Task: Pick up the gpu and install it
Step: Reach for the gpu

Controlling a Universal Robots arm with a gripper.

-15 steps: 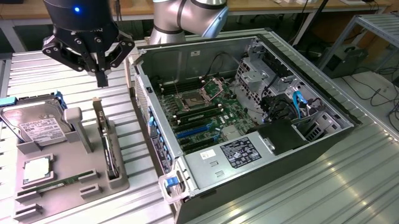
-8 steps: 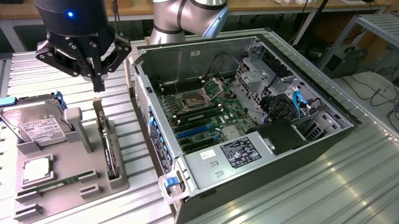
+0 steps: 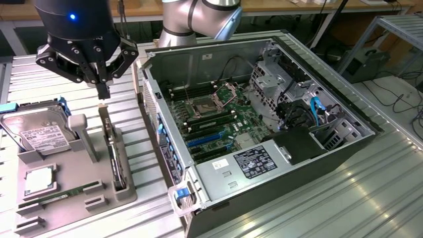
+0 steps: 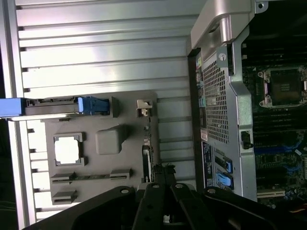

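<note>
The gpu (image 3: pixel 116 157) is a thin dark card standing on edge in a slot of the grey holder tray (image 3: pixel 73 208), its metal bracket end pointing toward the arm. My gripper (image 3: pixel 103 94) hangs just above that bracket end with its fingers shut and nothing between them. In the wrist view the gpu (image 4: pixel 147 152) is seen edge-on, running from its bracket toward my gripper (image 4: pixel 161 173). The open computer case (image 3: pixel 264 124) lies beside the tray, with blue expansion slots (image 3: pixel 205 141) on its motherboard.
The tray also carries a silver hard drive (image 3: pixel 38 133) in a blue-handled bracket, a processor chip (image 3: pixel 39 179) and a green RAM stick (image 3: pixel 63 194). The case wall (image 4: pixel 225 96) stands close beside the tray. Everything rests on a ribbed metal table (image 3: pixel 343 198).
</note>
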